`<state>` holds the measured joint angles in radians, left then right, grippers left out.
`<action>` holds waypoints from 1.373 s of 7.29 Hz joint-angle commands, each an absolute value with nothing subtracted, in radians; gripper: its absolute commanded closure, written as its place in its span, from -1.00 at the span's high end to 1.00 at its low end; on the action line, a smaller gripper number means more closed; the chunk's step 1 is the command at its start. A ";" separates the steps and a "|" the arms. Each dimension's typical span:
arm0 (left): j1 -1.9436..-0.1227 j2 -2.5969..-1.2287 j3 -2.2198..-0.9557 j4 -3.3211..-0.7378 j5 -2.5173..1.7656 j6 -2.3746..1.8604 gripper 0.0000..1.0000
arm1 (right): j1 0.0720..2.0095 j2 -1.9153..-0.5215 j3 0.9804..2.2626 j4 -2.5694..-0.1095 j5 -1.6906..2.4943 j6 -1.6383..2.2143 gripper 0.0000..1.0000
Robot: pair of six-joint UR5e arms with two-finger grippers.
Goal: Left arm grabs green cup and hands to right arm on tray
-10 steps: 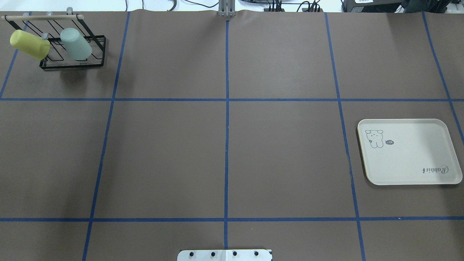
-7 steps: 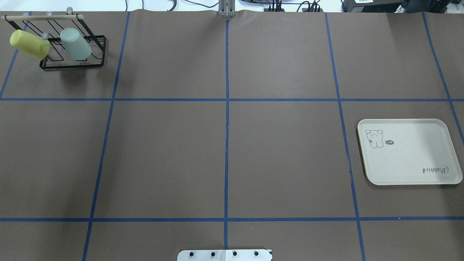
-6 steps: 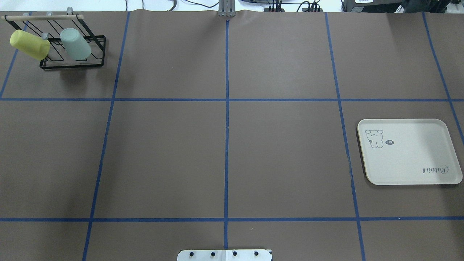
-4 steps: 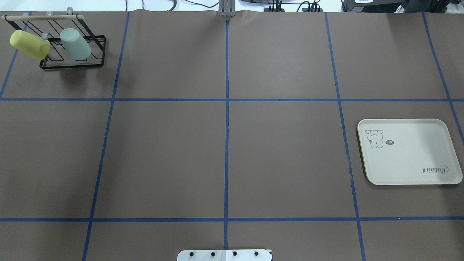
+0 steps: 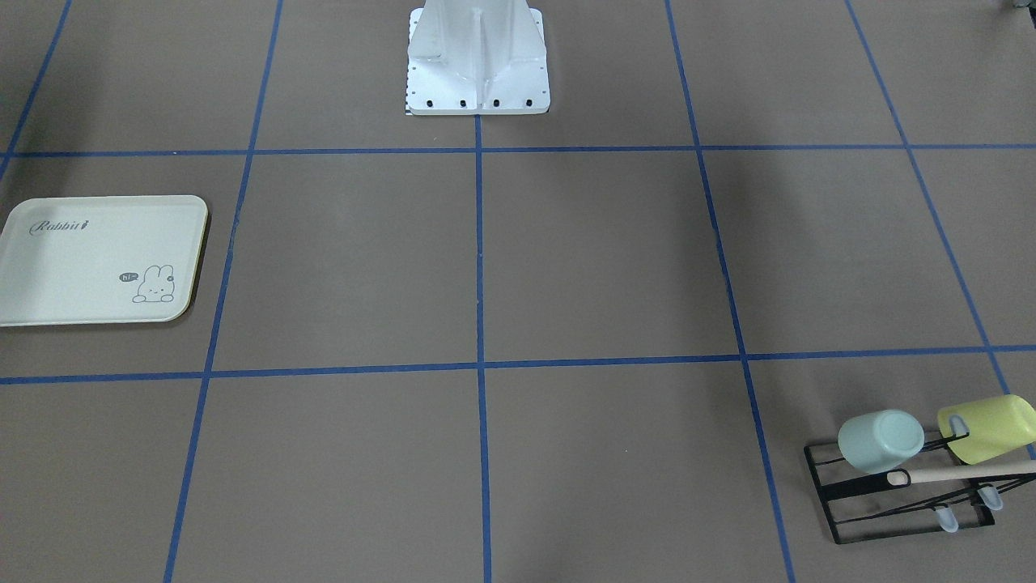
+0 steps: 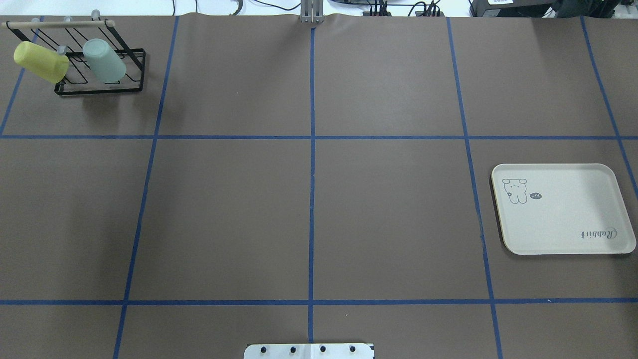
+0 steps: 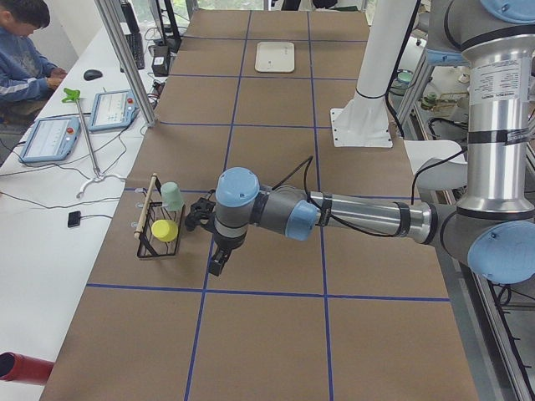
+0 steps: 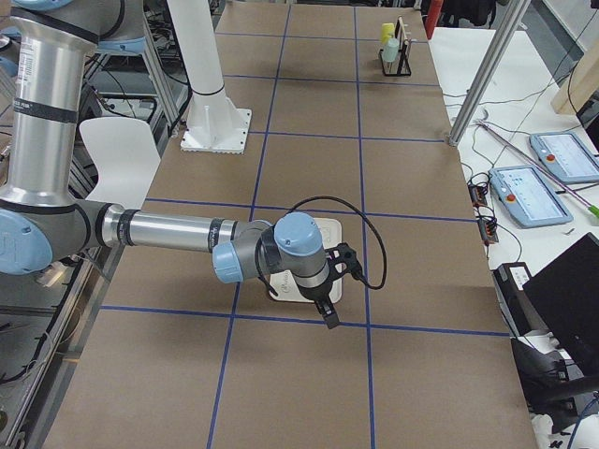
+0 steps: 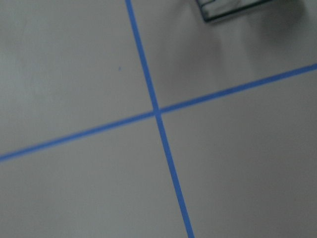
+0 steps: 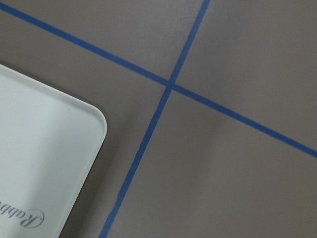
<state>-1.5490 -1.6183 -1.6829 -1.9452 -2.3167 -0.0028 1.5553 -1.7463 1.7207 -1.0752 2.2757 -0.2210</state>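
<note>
The brown bench (image 6: 389, 209) carries the cream tray (image 6: 563, 219) on the robot's right and a black wire rack (image 6: 99, 91) at its far left corner. The green cup (image 6: 104, 61) leans tilted on a rack prong. It is probably light, stiff and slick, best pinched across its mid-wall. The fingers of the left gripper (image 7: 216, 269) and the right gripper (image 8: 328, 318) stand wide.

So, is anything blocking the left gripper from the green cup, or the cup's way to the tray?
Nothing visible does. The left gripper hangs near the rack. The green cup sits on it, with the yellow-green cup alongside, not touching. Between the cup and the tray lies only bare table.
</note>
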 commanded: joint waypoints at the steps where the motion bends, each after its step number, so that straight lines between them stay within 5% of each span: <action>1: -1.536 -1.692 -1.606 -2.036 -2.318 -0.055 1.00 | 1.491 -1.636 1.720 -1.049 2.318 -0.120 1.00; 10: -1.172 -2.060 -1.364 -2.123 -2.062 -0.621 1.00 | 1.134 -1.379 1.735 -1.052 2.169 0.489 1.00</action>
<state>-1.2065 -2.0101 -1.4164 -2.1235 -2.1142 -0.5905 1.1436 -1.3844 1.7340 -1.0535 2.1735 0.4802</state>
